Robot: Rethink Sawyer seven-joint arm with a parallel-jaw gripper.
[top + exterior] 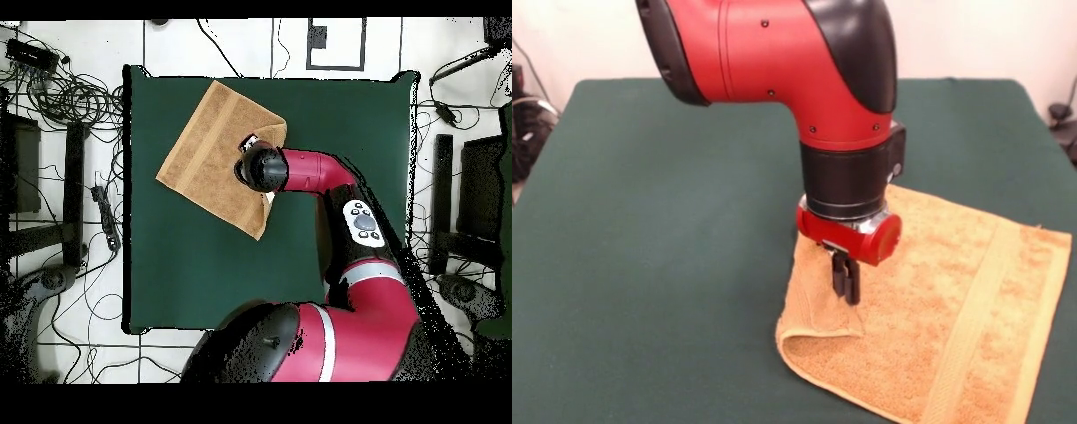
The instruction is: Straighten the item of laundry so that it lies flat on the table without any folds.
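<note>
The golden-orange towel [953,291] lies on the dark green table [671,221] at the front right, with a woven band stripe near its right edge. Its left corner is folded over into a flap [817,318] with a rounded crease at the front. My gripper [846,296] hangs straight down over the flap's right edge. Its fingers [839,276] are close together and the tips touch the cloth there; I cannot tell whether cloth is pinched between them. In the overhead view the towel [205,150] lies near the table's far left corner, and the arm's wrist hides the gripper.
The towel's front edge runs out of the front view at the bottom. Green table [200,270] stretches wide around the towel. Cables and stands [60,100] lie on the floor beside the table. My red arm [330,180] reaches over the table from its base.
</note>
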